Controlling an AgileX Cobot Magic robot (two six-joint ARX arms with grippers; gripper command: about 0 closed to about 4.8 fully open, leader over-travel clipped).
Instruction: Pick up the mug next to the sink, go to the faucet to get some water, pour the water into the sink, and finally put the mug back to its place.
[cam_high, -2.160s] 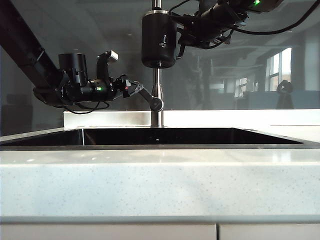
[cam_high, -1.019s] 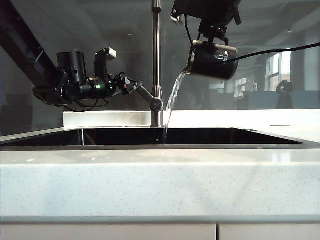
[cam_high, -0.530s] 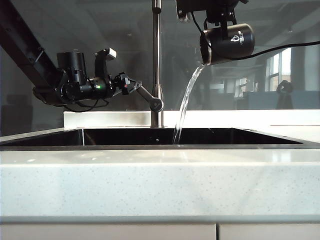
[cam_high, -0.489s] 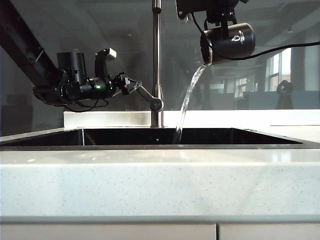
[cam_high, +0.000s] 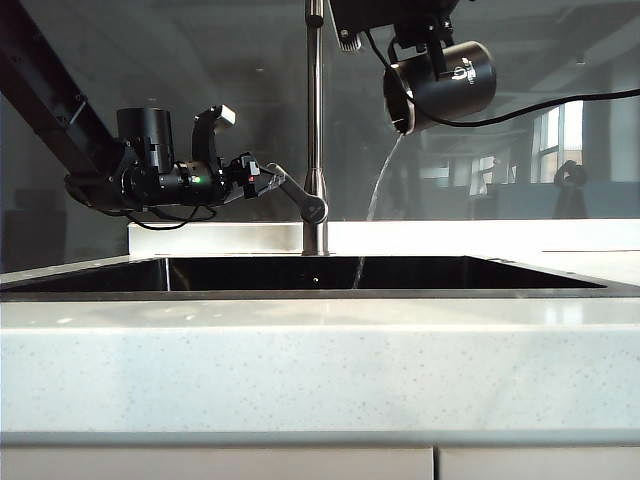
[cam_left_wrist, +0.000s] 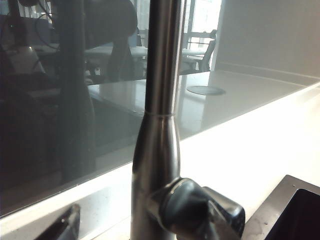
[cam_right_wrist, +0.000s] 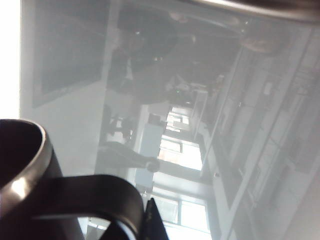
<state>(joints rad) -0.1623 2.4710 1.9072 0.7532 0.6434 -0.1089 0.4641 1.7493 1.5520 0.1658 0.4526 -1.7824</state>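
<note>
Step in hand: pouring. The matte black steel-rimmed mug (cam_high: 441, 86) is held tipped above the wide black basin sink (cam_high: 380, 272), right of the tall brushed-steel faucet (cam_high: 315, 120), by the clamped right gripper (cam_high: 428, 45). A thin water stream (cam_high: 372, 210) is seen falling. The left gripper (cam_high: 262, 180), jaws parted, is placed at the faucet lever (cam_high: 300, 198). Next judged: mug righted, returned to the pale speckled counter (cam_high: 320, 360); faucet pipe to be cleared.

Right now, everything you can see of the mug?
The mug is matte black with a steel rim, a black loop handle and a small white logo. It hangs high above the sink, right of the faucet, tipped mouth down and left. The right gripper holds it from above. A thin stream of water falls from its rim into the basin.
</note>
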